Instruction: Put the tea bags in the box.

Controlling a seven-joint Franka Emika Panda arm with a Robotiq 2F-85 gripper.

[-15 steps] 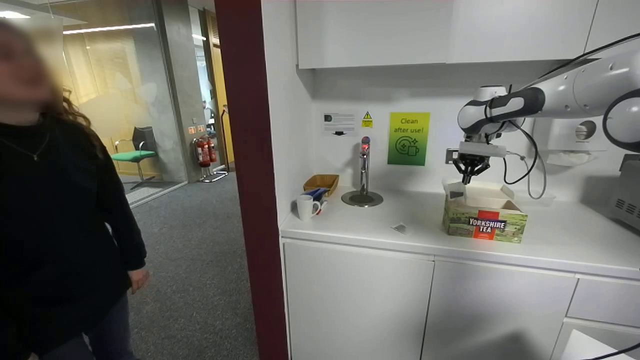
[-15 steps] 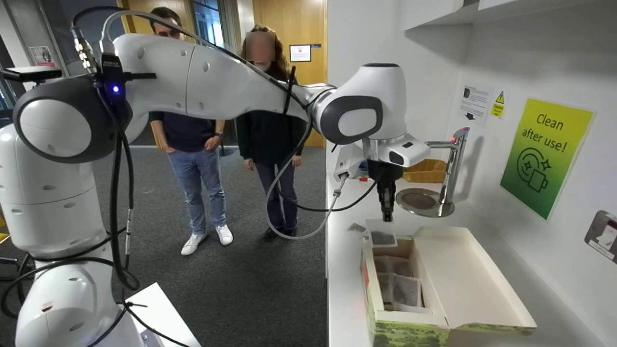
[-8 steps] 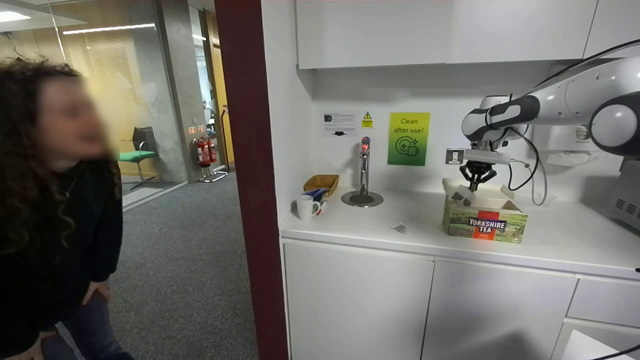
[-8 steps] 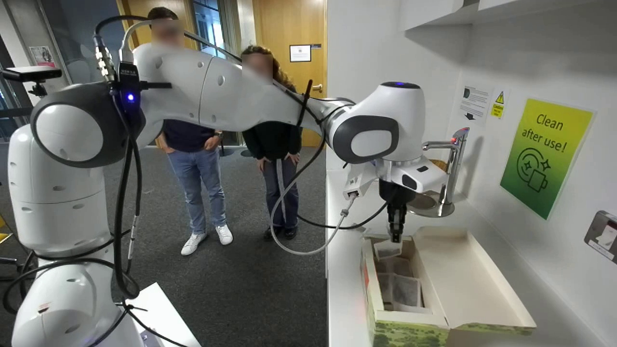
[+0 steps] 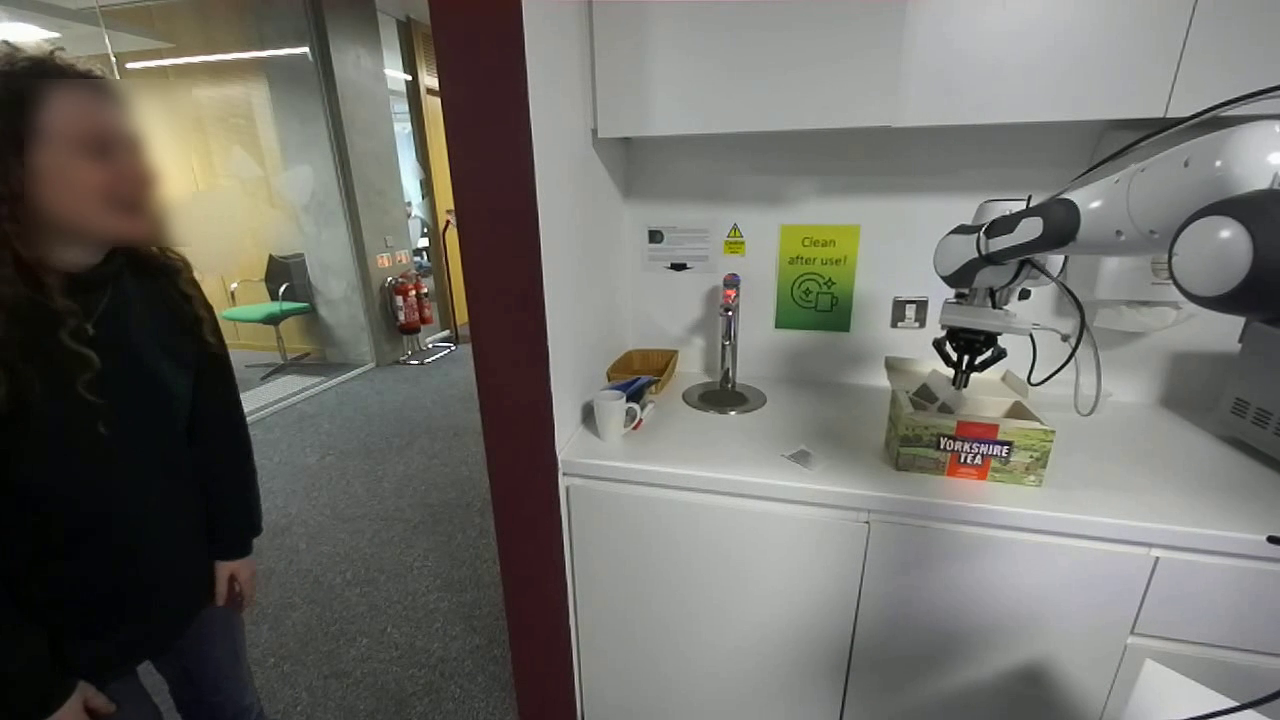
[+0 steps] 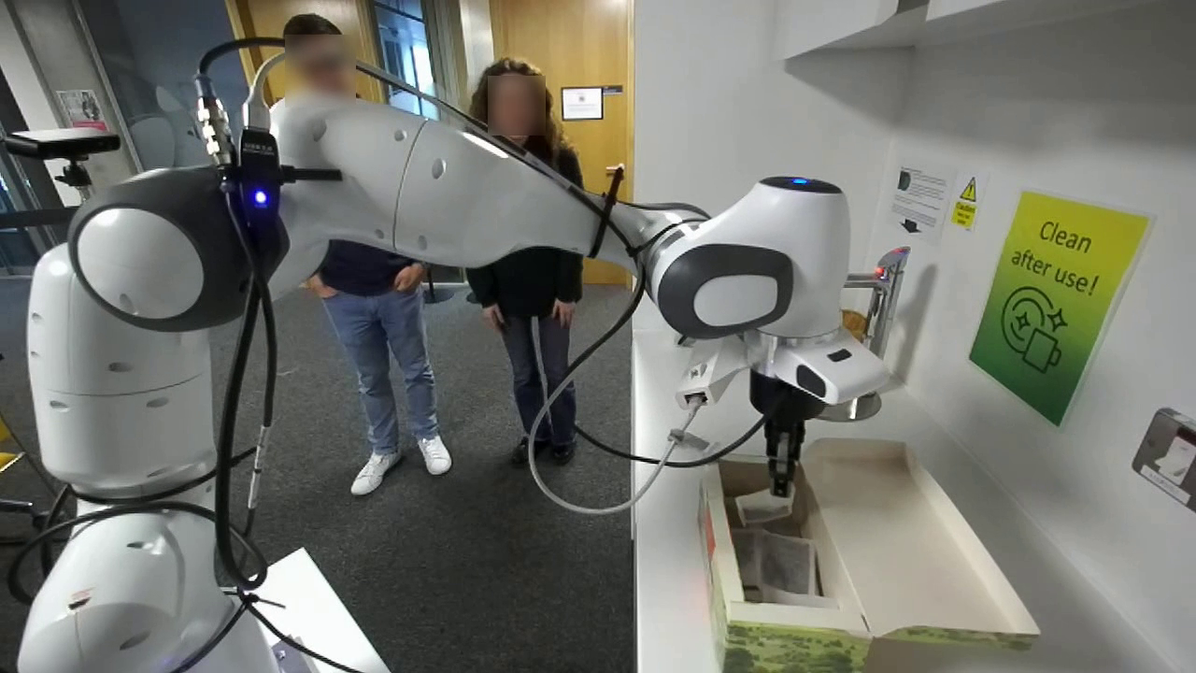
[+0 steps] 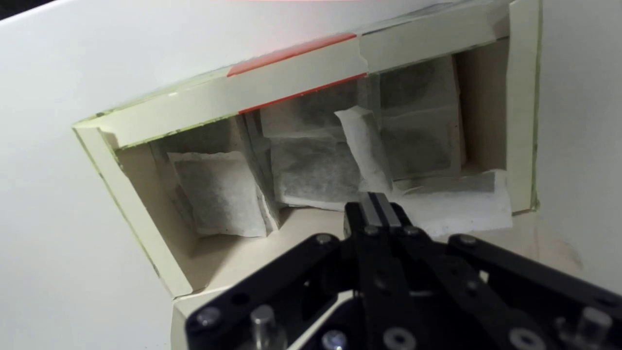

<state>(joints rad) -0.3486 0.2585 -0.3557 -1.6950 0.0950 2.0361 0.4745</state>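
Tea bags (image 7: 218, 194) lay side by side and overlapping in the uncovered box (image 7: 301, 75) in the wrist view, one of them tilted at an end. Above them the gripper (image 7: 376, 197) had its fingers (image 7: 369, 214) pressed together on a held tea bag (image 7: 457, 209), whose pale paper stuck out as a narrow strip on one side and a wider flap on the other; whether that was one packet or two, I could not tell.

In an exterior view, the box stood on a white counter (image 5: 700, 440), its Yorkshire Tea print (image 5: 972, 450) facing outward, and the gripper hung over its mouth. A loose tea bag (image 5: 799, 457) lay on the counter near the box, apart from it. Further along stood a white mug (image 5: 608, 416), a brown basket (image 5: 645, 366) and a metal tap (image 5: 729, 335). A person (image 5: 110, 430) with a blurred face stood at the edge of that view.

In an exterior view, the lid (image 6: 920, 542) was folded back toward the wall (image 6: 944, 308). The held tea bag hung from the gripper over the far part of the box; whether it touched those beneath was too small to make out. Two people (image 6: 364, 346) stood behind the robot arm (image 6: 467, 187).
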